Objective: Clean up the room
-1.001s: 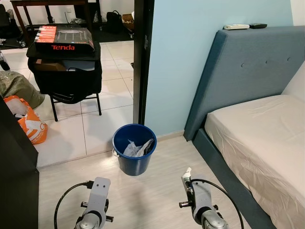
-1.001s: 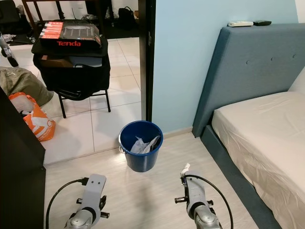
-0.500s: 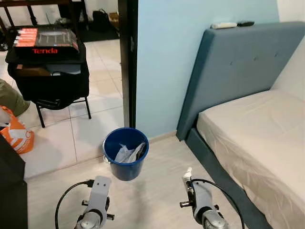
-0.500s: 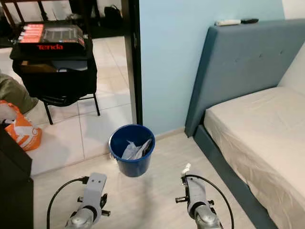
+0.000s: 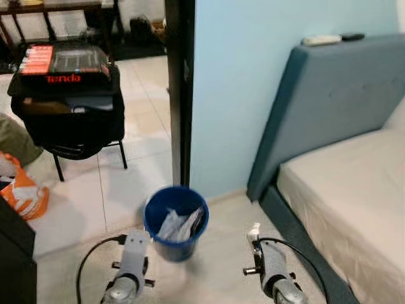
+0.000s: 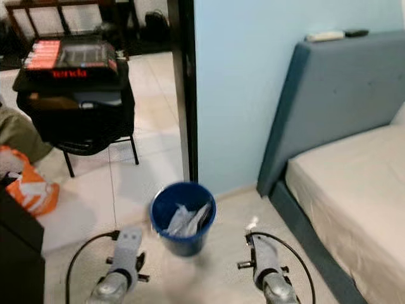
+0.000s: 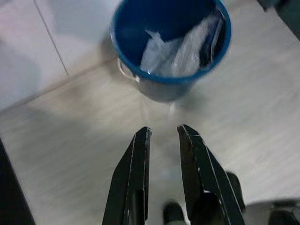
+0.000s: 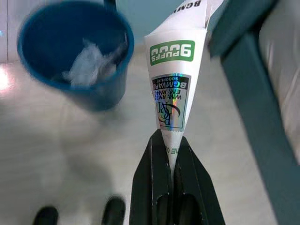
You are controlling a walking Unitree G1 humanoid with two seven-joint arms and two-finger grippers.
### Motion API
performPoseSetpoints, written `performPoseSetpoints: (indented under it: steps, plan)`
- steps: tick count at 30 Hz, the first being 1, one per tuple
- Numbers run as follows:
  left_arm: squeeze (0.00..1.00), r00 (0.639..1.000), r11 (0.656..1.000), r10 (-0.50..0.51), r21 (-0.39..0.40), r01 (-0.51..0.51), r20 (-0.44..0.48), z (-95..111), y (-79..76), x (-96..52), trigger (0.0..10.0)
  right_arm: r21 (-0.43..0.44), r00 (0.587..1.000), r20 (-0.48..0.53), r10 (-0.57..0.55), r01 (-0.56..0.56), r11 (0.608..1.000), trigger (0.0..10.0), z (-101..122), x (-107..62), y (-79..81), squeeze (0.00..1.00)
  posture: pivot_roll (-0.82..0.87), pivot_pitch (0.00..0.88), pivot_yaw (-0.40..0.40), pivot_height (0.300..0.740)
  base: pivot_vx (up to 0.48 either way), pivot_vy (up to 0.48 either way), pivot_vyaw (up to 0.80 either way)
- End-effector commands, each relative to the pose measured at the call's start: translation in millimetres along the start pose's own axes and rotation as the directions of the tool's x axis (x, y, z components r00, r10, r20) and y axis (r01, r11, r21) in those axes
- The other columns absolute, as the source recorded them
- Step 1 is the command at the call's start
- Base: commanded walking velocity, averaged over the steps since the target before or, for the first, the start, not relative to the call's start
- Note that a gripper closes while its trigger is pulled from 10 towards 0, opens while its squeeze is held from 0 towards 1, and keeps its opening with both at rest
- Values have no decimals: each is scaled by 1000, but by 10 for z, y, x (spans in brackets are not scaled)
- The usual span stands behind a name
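Observation:
A blue bin (image 5: 176,221) holding crumpled clear plastic stands on the pale wood floor, just ahead of and between my two arms. My right gripper (image 8: 169,140) is shut on the narrow end of a white paper packet (image 8: 177,70) with a green label; the packet's tip (image 5: 254,229) pokes up beside the bin, to its right. The left gripper (image 7: 164,130) is open with nothing between its fingers, hanging low over the floor a short way from the bin (image 7: 171,47).
A bed (image 5: 354,202) with a blue-grey headboard (image 5: 329,107) fills the right side. A black door frame (image 5: 180,95) meets the pale blue wall. Beyond the doorway stand a black chair with a Tenda box (image 5: 63,63) and an orange bag (image 5: 22,193). Dark furniture (image 5: 12,253) edges the left.
The camera has shifted and the picture is blurred; the bin now sits closer to my arms. Both grippers keep the same state, the right still holding the packet.

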State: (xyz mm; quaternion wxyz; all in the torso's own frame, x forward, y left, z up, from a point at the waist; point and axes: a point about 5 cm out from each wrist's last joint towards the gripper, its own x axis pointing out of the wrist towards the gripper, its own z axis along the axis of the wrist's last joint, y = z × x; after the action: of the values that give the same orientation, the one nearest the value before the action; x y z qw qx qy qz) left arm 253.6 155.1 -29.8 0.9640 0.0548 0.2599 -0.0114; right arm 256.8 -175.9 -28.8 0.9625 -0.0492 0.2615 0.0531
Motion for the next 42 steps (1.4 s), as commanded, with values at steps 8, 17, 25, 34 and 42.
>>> performPoseSetpoints:
  steps: [8, 17, 25, 34, 42]
  plan:
    - [0, 999, 1000, 16, 2, -16, -37, -106, 70, -36, 10000, 14, 1000, -15, 15, -14, 1000, 10000, -52, -13, 60, 0, 33, 83, -57, 740, 340, 0, 0]
    - [0, 999, 1000, 12, 5, -12, -35, -98, 66, -32, 10000, 16, 1000, -16, 10, -10, 1000, 10000, -53, -14, 45, 0, 33, 86, -56, 740, 330, 0, 0]
    - [0, 999, 1000, 11, 3, -11, -34, -90, 58, -27, 10000, 16, 1000, -13, 12, -12, 1000, 10000, -39, -8, 46, 0, 32, 91, -57, 740, 324, 0, 0]
    - [0, 1000, 1000, 6, 3, -6, -30, -73, 45, -19, 10000, 15, 1000, -7, 10, -10, 1000, 10000, -17, 0, 37, 0, 32, 91, -55, 740, 321, 0, 0]
    - [0, 1000, 1000, 3, -10, -4, -15, -46, 41, -13, 10000, 14, 1000, -6, 11, -11, 1000, 10000, -4, 7, 37, 0, 35, 92, -56, 740, 198, 0, 0]
